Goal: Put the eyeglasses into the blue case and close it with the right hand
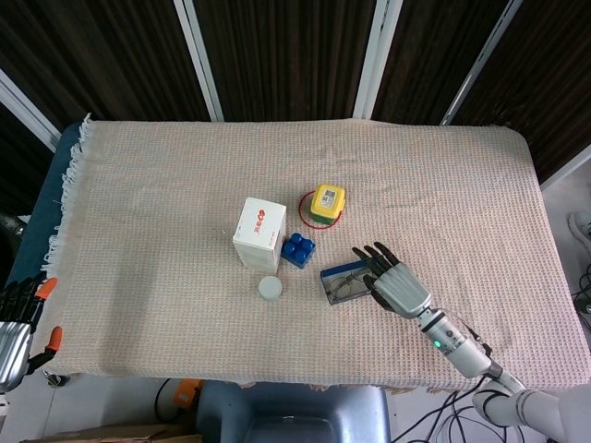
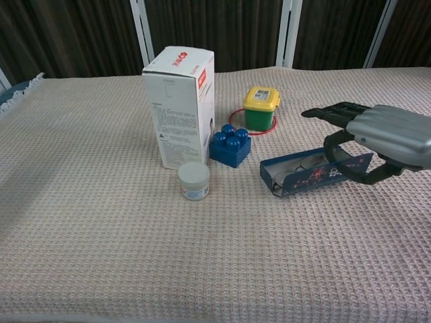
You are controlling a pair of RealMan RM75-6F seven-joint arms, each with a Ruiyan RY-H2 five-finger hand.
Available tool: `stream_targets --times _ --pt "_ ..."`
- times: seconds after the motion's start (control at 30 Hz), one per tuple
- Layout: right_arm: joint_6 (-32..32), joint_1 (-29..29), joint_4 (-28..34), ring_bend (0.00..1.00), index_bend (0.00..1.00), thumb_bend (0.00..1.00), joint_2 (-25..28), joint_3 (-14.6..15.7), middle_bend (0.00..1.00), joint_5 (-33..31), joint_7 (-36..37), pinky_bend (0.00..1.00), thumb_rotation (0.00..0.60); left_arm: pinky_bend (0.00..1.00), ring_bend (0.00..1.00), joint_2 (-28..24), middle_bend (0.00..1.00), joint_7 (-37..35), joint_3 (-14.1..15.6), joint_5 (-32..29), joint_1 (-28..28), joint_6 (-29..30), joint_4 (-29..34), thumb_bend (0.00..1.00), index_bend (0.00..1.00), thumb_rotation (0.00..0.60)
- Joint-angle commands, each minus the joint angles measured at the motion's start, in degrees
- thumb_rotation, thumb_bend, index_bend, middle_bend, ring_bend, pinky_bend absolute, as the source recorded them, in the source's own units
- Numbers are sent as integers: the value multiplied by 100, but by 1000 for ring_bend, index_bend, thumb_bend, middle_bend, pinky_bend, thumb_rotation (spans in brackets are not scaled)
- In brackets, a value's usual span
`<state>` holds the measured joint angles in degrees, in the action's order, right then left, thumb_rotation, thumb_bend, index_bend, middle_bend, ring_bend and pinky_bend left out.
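Observation:
The blue case lies open on the cloth, right of centre, its patterned front wall facing the chest view. Inside it lie the thin-framed eyeglasses. My right hand grips the case's front wall near its right end, its fingers stretched flat above it. Its thumb curls down against the case's front wall. My left hand hangs off the table's near left corner, holding nothing, and shows only in the head view.
A white carton stands left of the case with a blue block beside it. A small white jar sits in front. A yellow-lidded green pot on a red ring stands behind.

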<state>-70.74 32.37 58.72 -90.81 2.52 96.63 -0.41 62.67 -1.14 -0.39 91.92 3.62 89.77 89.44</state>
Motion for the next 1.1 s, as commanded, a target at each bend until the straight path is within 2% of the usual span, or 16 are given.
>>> stream_targets --times 0.03,0.17,0.33,0.53,0.87,1.1 --pt "-126 -54 -56 0 753 632 28 -63 103 -51 145 0 600 36 0 1 0 9 5 -4 7 -24 4 452 0 600" --pt "-25 6 -121 0 753 632 17 -342 103 -341 317 0 600 36 0 3 0 40 10 -1 18 -50 19 451 0 600" --pt "476 228 -97 0 753 632 42 -665 103 -762 385 0 600 36 0 17 0 70 3 -17 30 -76 16 451 0 600" --pt "978 463 -164 0 753 633 -82 -782 103 -990 145 0 600 36 0 22 0 82 9 -26 47 -119 9 451 0 600" --pt "1407 771 -265 0 751 632 -355 -960 103 -1229 -352 0 600 36 0 13 0 60 6 -24 26 -75 7 451 0 600" --pt "1777 940 -254 0 695 632 -504 -1103 103 -1579 -860 0 600 37 0 -10 0 -17 14 -7 5 -35 0 451 0 600"
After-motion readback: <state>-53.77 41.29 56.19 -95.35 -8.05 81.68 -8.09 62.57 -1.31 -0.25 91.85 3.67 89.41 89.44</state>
